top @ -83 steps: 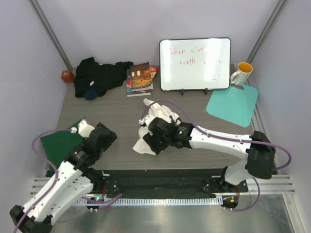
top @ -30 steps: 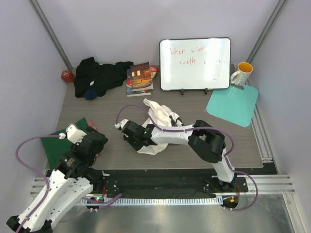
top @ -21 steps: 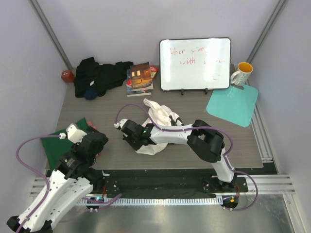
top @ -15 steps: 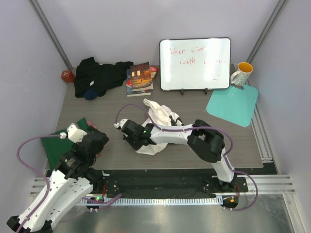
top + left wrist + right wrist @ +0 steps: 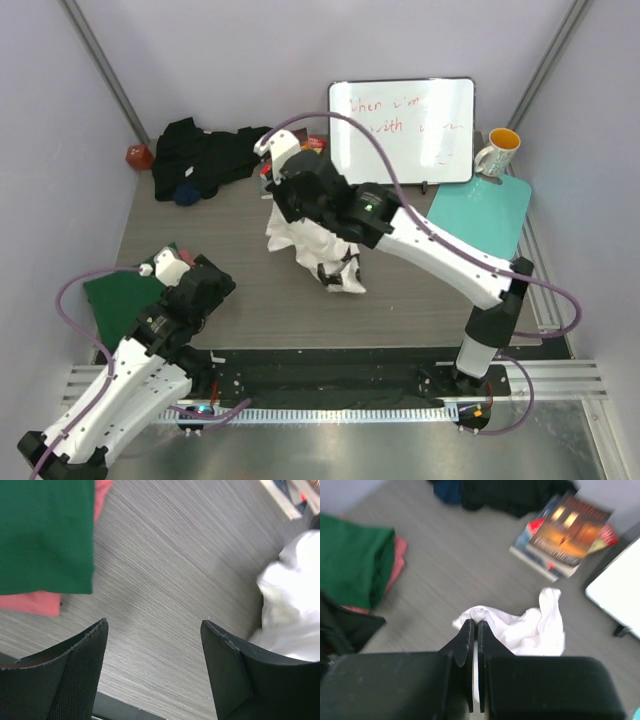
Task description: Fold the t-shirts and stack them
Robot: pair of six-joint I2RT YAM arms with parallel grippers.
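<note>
I read the right gripper (image 5: 474,630) as pressed together, pinching a fold of the white t-shirt (image 5: 520,625). In the overhead view this shirt hangs bunched under the right wrist at frame centre. Its lower end, where the small black marks show, touches the table (image 5: 200,240).

I read the left gripper (image 5: 154,625) as spread wide, with only bare table between its fingers. At the upper left of its wrist view, the folded dark green t-shirt (image 5: 45,535) lies on the salmon pink t-shirt (image 5: 40,602), whose edges show below and to the right of it. The white shirt fills the right edge of that view.

Farther out in the overhead view:
- The black garment heap (image 5: 205,155) sits at upper left.
- The stacked books (image 5: 565,535) sit just beside the heap.
- The whiteboard (image 5: 400,130) stands at upper centre.
- The mug (image 5: 497,152) and the teal mat (image 5: 478,215) sit at upper right.
</note>
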